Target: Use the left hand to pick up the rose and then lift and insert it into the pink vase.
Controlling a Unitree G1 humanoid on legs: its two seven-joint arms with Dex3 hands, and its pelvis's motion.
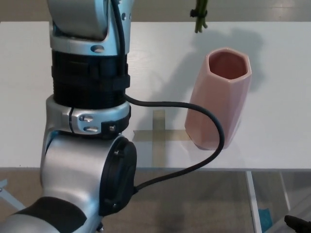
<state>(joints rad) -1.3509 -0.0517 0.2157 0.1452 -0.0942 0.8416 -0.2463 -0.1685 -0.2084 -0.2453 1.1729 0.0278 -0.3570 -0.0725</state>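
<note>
Hanging green rose stem (198, 16) above faceted matte pink vase (218, 97) — left hand out of frame, grip unseen.

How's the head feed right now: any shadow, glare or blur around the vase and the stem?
Head view: evenly lit, no glare. The pink vase is sharp; the arm and the rose throw a soft shadow up and right of it on the white table. The green stem end at the top edge is slightly soft, the flower cropped out. The left arm fills the left side.
</note>
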